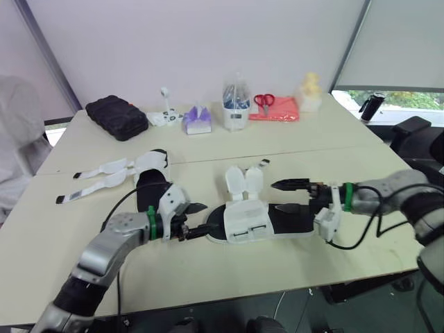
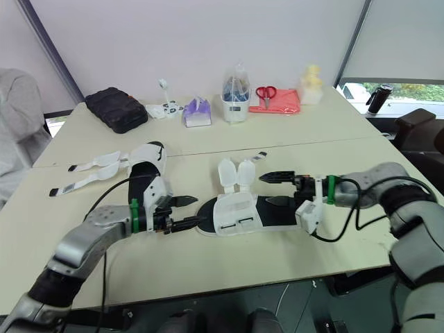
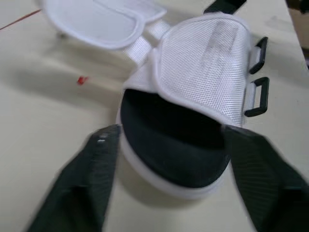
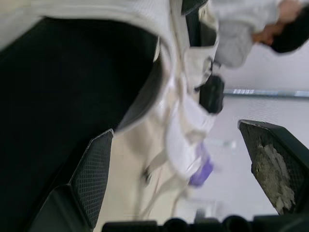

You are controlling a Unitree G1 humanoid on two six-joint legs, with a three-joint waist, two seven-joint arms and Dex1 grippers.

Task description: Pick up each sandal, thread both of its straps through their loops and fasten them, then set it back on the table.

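A sandal [image 1: 257, 222] with a black sole and a white mesh upper lies in the middle of the table [image 1: 312, 149]. Its two white straps [image 1: 243, 182] are flipped open toward the far side. My left gripper [image 1: 196, 220] is open at its toe end, and in the left wrist view the toe [image 3: 183, 159] sits between the fingers [image 3: 82, 183]. The two black loops [image 3: 258, 94] hang empty on the upper's side. My right gripper [image 1: 282, 195] is open over the heel end, one finger above and one near the sole [image 4: 58, 87]. A second sandal [image 1: 151, 173] lies to the left, its straps [image 1: 100, 177] spread out.
Along the table's far edge stand a black case [image 1: 116, 116], a small white device [image 1: 165, 114], a purple tissue pack [image 1: 198, 119], a clear container [image 1: 236, 104], scissors [image 1: 263, 100] on a red cloth [image 1: 277, 111] and a yellow item [image 1: 310, 91]. A black chair [image 1: 416, 135] is at the right.
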